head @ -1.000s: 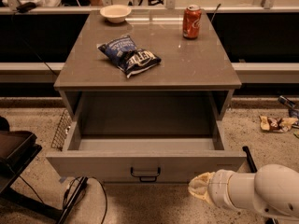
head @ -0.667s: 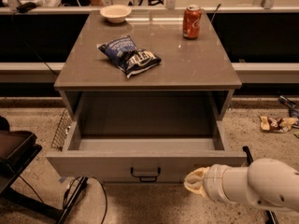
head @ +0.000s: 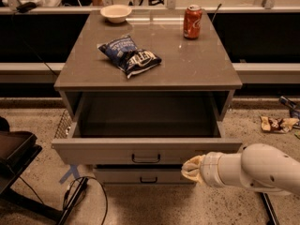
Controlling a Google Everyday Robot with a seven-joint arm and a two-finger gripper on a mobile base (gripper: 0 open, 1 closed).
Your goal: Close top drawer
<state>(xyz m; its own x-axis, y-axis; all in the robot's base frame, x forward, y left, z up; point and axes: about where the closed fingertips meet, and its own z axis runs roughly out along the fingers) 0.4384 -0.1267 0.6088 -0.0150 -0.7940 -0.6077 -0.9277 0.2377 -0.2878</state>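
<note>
The top drawer (head: 93,149) is pulled far out of the grey cabinet and looks empty inside. Its flat grey front has a small dark loop handle (head: 146,159) at the centre. My gripper (head: 190,168) comes in from the right on a white arm (head: 255,168). Its tan tip sits at the lower right part of the drawer front, right of the handle, close to or touching it.
On the cabinet top (head: 197,64) lie a blue chip bag (head: 129,55), a red soda can (head: 192,21) and a white bowl (head: 116,12). A lower drawer front (head: 140,177) shows beneath. A black chair (head: 14,153) and cables (head: 75,200) are at the left. Wrappers (head: 279,123) lie on the floor at the right.
My gripper and arm have moved forward, pushing the drawer front toward the cabinet. The drawer stands less far open than before.
</note>
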